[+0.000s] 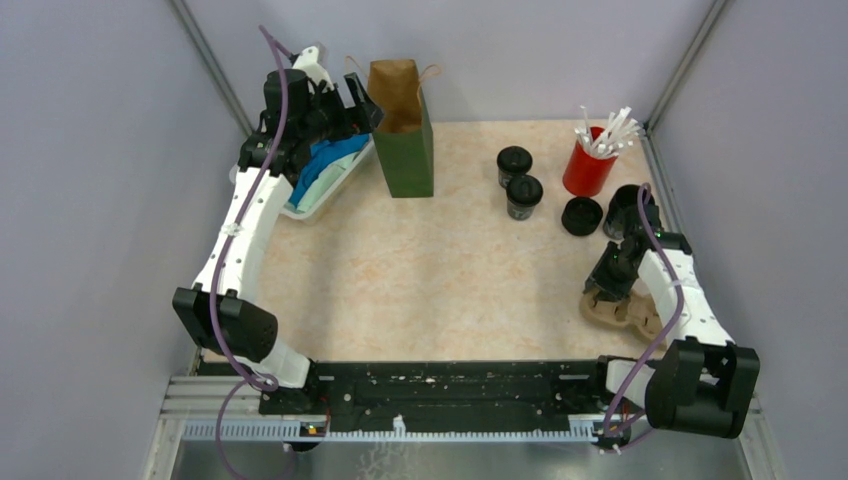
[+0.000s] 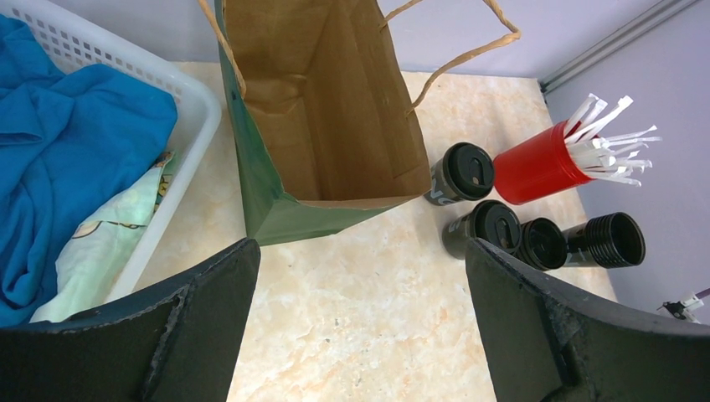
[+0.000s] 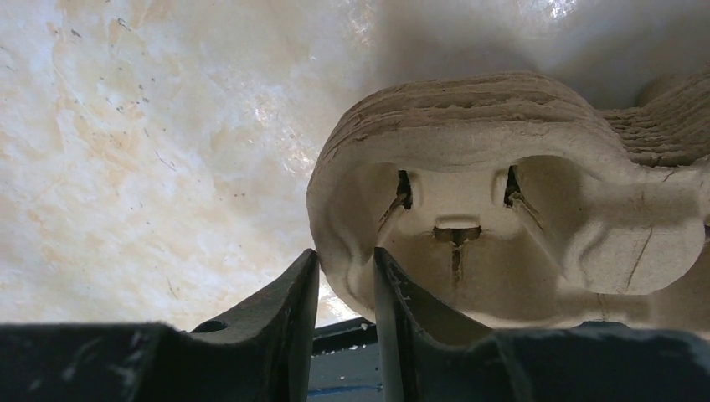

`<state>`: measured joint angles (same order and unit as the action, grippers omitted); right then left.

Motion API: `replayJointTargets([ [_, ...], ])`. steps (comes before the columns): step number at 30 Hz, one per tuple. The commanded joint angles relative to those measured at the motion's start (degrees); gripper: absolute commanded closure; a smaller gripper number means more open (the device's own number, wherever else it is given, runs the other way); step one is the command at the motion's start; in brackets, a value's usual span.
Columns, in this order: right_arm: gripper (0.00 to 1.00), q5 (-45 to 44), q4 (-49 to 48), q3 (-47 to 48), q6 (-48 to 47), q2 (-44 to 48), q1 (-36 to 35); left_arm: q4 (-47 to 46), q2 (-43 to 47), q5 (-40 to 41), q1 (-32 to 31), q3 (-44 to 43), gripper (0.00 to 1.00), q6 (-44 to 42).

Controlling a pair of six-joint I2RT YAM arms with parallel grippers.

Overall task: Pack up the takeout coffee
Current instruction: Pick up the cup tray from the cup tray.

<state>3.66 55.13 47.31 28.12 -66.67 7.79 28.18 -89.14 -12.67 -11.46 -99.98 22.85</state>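
Several small black coffee cups stand right of centre: two lidded ones [image 1: 513,163] [image 1: 523,195], a third [image 1: 581,215], and a stack beside the right arm. They also show in the left wrist view [image 2: 460,172] [image 2: 488,226] [image 2: 542,243] [image 2: 607,240]. The green paper bag [image 1: 405,130] stands open at the back, brown inside [image 2: 326,109]. My left gripper [image 1: 362,105] is open and empty, high beside the bag's mouth [image 2: 360,251]. My right gripper [image 1: 608,285] is closing on the rim of the tan pulp carrier [image 3: 502,193], one finger inside a well.
A red cup of white sticks [image 1: 588,165] stands behind the black cups, also seen from the left wrist [image 2: 536,163]. A white basket [image 2: 197,109] with blue cloth [image 1: 325,165] sits left of the bag. The carrier [image 1: 625,312] lies near the right front edge.
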Motion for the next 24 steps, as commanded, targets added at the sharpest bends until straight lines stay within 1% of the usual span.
replayJointTargets([
  [1, 0.70, -0.3, -0.8, 0.4, 0.1, 1.7, 0.3, -2.9, 1.1, -1.2, -0.5, 0.4, 0.02, 0.3],
  [12, 0.89, -1.0, 0.6, 1.2, 0.3, 3.9, 0.3, -2.7, 2.0, -1.1, -1.2, 1.0, 0.02, -0.3],
  [16, 1.00, -1.3, 1.4, 2.2, 0.2, 4.2, 0.3, -2.8, 2.2, -1.2, -1.4, 1.1, 0.02, -0.4],
  [20, 1.00, -1.8, 2.0, 3.0, 0.1, 4.7, 0.3, -3.0, 2.2, -1.5, -1.6, 1.2, 0.02, -0.3],
  [24, 1.00, -1.5, 0.6, 2.0, -0.1, 4.2, 0.3, -3.3, 2.1, -1.8, -1.8, 1.2, 0.02, -0.3],
])
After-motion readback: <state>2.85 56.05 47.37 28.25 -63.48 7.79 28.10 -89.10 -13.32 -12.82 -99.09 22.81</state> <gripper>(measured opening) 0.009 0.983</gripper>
